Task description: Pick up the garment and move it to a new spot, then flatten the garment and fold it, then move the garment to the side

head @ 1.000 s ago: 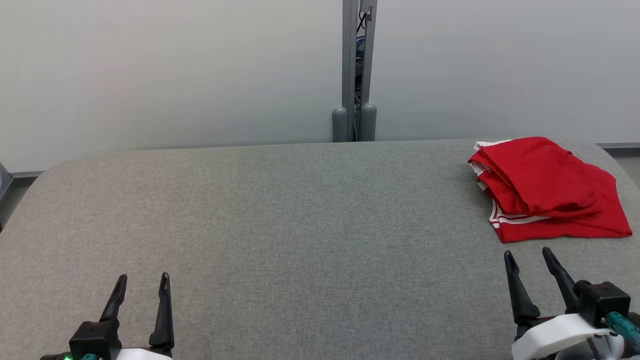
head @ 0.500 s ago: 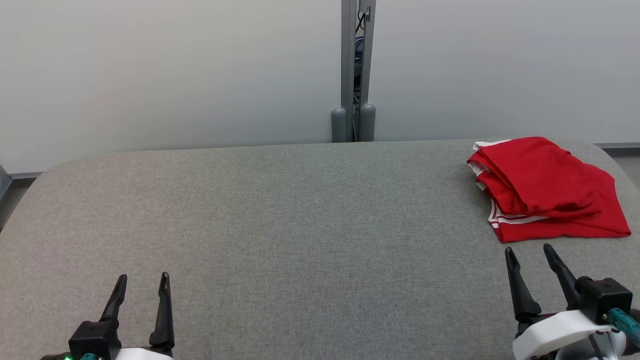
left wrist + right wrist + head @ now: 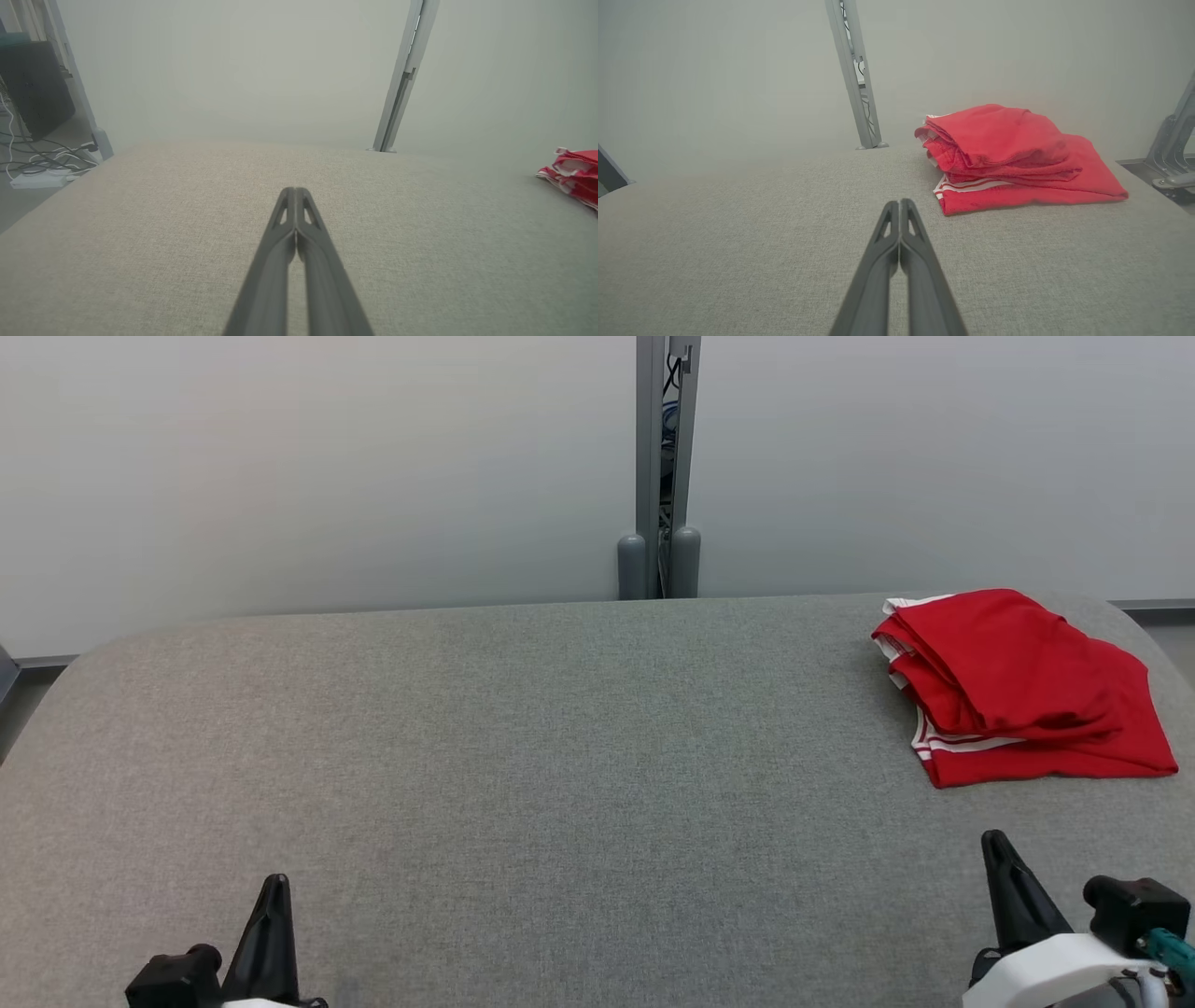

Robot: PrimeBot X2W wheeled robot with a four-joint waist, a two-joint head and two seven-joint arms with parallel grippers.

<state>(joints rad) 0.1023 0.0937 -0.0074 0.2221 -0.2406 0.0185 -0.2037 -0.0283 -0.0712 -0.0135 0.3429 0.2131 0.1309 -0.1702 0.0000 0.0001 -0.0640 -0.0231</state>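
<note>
A folded red garment (image 3: 1022, 686) with white stripes along its hem lies at the far right of the grey table (image 3: 523, 747). It also shows in the right wrist view, garment (image 3: 1008, 154), and at the right edge of the left wrist view, garment (image 3: 574, 175). My right gripper (image 3: 997, 845) sits low at the right, nearer to me than the garment and apart from it, fingers shut with nothing between them (image 3: 899, 205). My left gripper (image 3: 274, 887) rests low at the left, far from the garment, also shut on nothing (image 3: 294, 192).
A grey post (image 3: 659, 467) stands behind the table between pale wall panels. Cables and a white power strip (image 3: 37, 179) lie on the floor off the table's left side. A metal bracket (image 3: 1174, 144) stands beyond the right edge.
Both grippers have gone from open to shut and drawn back toward the bottom of the head view. The garment has not moved.
</note>
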